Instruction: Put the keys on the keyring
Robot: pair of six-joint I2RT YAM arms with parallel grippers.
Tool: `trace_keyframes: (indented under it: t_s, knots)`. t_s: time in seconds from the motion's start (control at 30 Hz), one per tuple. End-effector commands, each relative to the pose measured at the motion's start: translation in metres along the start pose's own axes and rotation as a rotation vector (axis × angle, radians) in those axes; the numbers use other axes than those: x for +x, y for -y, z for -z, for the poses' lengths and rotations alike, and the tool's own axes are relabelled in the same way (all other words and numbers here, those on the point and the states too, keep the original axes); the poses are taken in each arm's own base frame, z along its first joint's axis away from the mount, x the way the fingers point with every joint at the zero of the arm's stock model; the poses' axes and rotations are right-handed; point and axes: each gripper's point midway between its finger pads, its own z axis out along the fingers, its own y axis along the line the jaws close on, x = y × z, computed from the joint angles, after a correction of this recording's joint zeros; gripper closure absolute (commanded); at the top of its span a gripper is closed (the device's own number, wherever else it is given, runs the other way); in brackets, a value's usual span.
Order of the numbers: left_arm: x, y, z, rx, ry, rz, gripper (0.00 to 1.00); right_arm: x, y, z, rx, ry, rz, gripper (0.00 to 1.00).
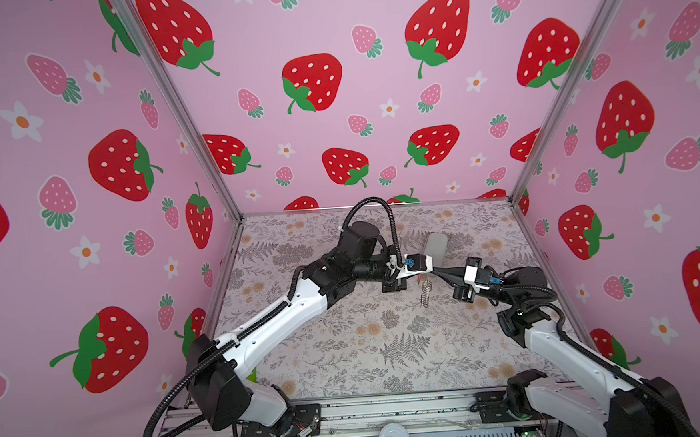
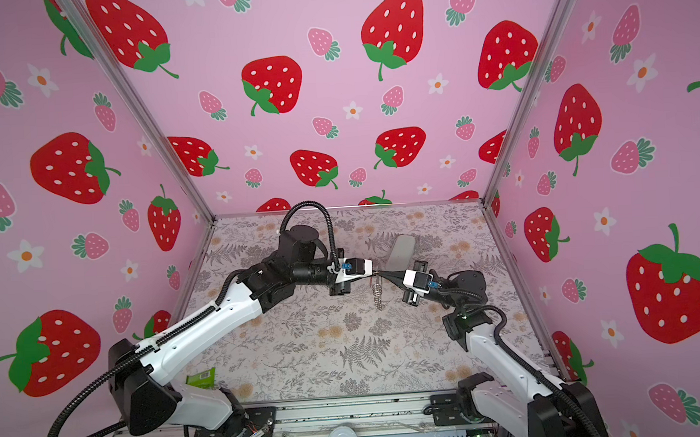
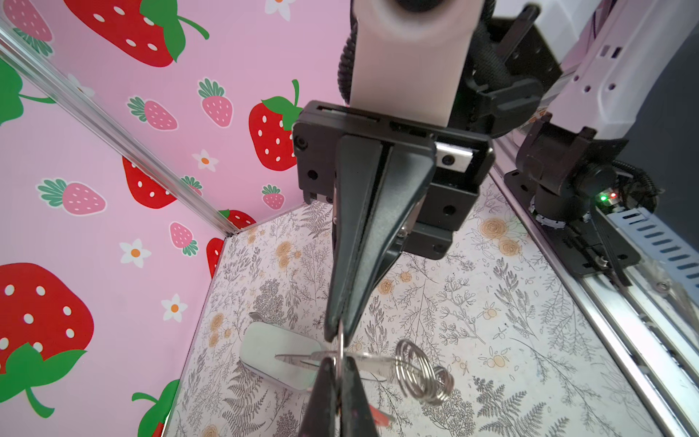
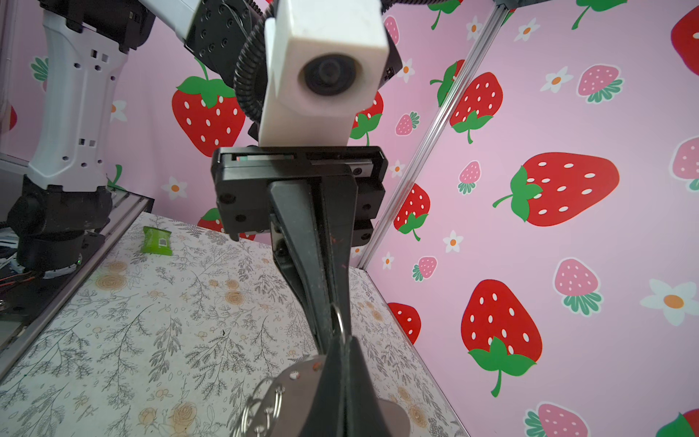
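left gripper (image 3: 338, 365): clenched on keyring (image 3: 423, 374) top ring; right gripper (image 4: 342, 342): clenched on same ring, tip-to-tip; rings dangle above tabletop (image 1: 348, 353)

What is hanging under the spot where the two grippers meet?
The keyring, silver rings coiled, dangles below the left gripper and right gripper, both shut on one thin ring. A bit of red shows underneath; a silver disc with holes is partly covered by the fingers.

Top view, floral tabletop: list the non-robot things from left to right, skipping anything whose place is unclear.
green packet → keyring chain, hanging where the two end effectors meet → pale oblong case
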Motion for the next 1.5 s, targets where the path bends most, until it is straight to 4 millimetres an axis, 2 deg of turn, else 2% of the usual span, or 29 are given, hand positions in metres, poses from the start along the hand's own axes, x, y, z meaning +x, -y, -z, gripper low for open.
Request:
trace_keyframes:
  t_s: [0.0, 0.2, 0.37, 0.57, 0.93, 1.03, 1.37, 1.47]
  knots:
    - [-0.020, -0.008, 0.006, 0.000, 0.010, -0.051, 1.00, -0.003, 0.003, -0.003, -0.021, -0.033, 0.044, 0.85]
    - [-0.004, -0.010, 0.009, 0.010, -0.130, -0.052, 1.00, -0.002, 0.004, -0.005, -0.072, -0.127, 0.087, 0.79]
    - [0.001, -0.009, 0.006, 0.025, -0.198, -0.073, 1.00, -0.006, 0.003, -0.007, -0.102, -0.123, 0.080, 0.78]
    - [0.002, -0.008, 0.004, 0.039, -0.244, -0.096, 1.00, -0.003, 0.000, -0.009, -0.143, -0.130, 0.040, 0.78]
    - [-0.001, -0.007, 0.003, 0.042, -0.256, -0.119, 1.00, 0.004, 0.000, -0.011, -0.159, -0.144, 0.009, 0.83]
    - [-0.001, -0.006, 0.002, 0.046, -0.258, -0.118, 1.00, 0.002, -0.001, -0.012, -0.161, -0.132, 0.009, 0.86]
    - [0.003, -0.006, -0.002, 0.048, -0.287, -0.121, 1.00, -0.002, -0.003, -0.012, -0.170, -0.095, -0.008, 0.86]
    - [0.002, -0.006, -0.002, 0.046, -0.281, -0.126, 1.00, 0.000, -0.004, -0.012, -0.175, -0.098, -0.016, 0.91]
